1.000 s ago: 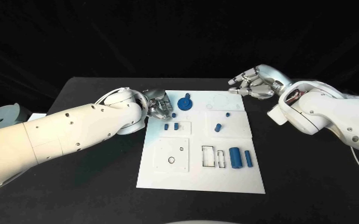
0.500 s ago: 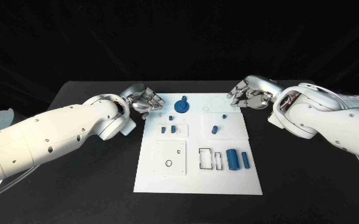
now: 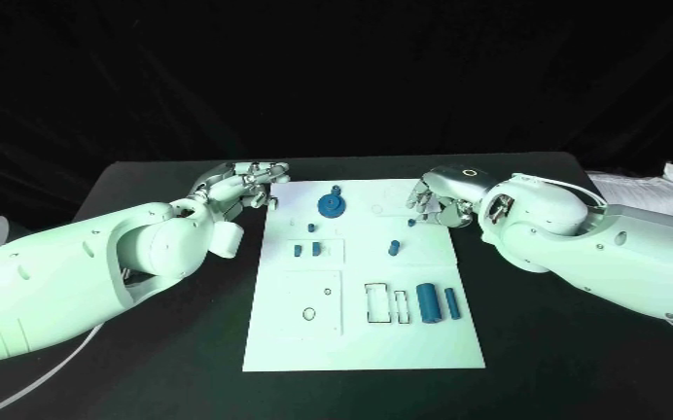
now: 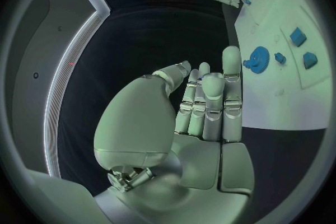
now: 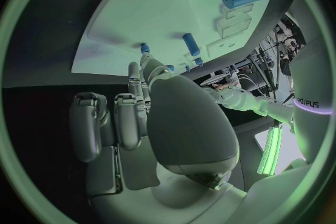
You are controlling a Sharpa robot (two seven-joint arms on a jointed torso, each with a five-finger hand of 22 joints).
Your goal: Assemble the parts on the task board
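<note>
Two silver hands flank the far end of the white task board (image 3: 368, 274), which lies in the middle of the black table (image 3: 561, 342). The left hand (image 3: 246, 183) sits just off the board's far left corner, over the dark table; in the left wrist view its fingers (image 4: 210, 98) are stretched out side by side with nothing in them. The blue gear-shaped part (image 3: 333, 207) lies on the board just to the right of that hand, apart from it. The right hand (image 3: 432, 204) is at the board's far right edge, fingers curled downward over the board; whether its fingertips touch the small blue peg (image 3: 412, 222) beside them I cannot tell. Nearer the middle of the board lie two small blue pieces (image 3: 307, 249) on the left and a short blue pin (image 3: 394, 246) on the right. Toward the near right, two blue cylinders (image 3: 437, 305) lie side by side, well apart from both hands.
</note>
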